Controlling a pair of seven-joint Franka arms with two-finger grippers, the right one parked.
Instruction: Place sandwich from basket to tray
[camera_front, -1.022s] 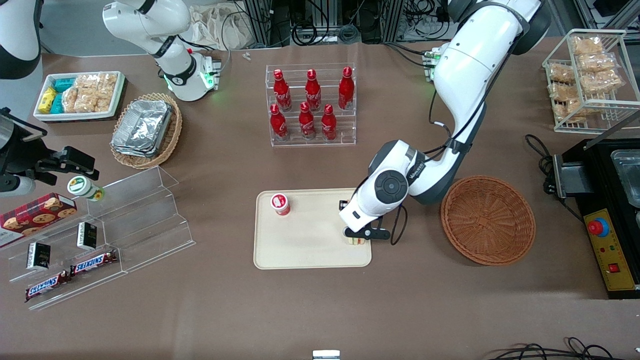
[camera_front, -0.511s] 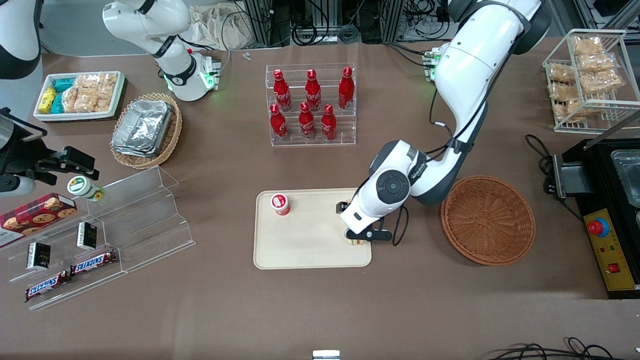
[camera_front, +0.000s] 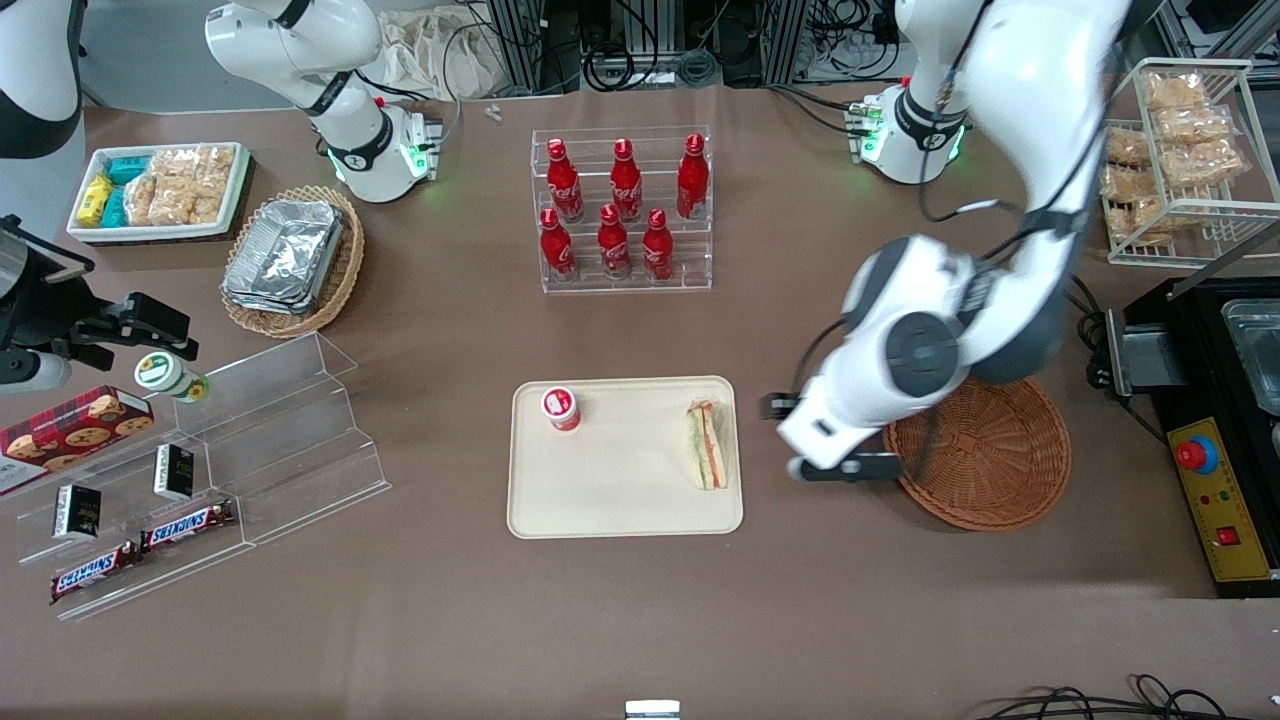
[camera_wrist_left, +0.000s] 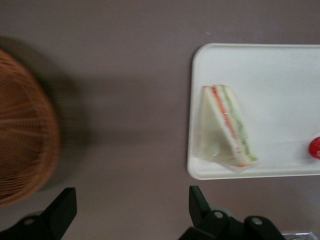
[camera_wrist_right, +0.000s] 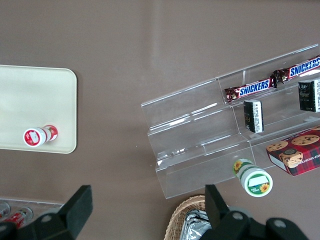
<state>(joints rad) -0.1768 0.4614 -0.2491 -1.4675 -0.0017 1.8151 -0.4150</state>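
Sandwich (camera_front: 707, 445): we see it lying on the tray (camera_front: 610, 505), beside the tool.
Basket (camera_front: 985, 450): holds nothing.
Tool (camera_front: 815, 440): released, grasping nothing, between tray and basket.
Left: we judge nothing.

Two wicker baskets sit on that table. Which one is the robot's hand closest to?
The round reddish-brown basket, which holds nothing visible. The hand hangs open between it and the tray. The tan basket holds foil trays.

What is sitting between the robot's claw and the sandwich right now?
Nothing but the tray's rim and bare brown table. In the left wrist view the open gripper hangs over the table between the tray holding the sandwich and the basket.
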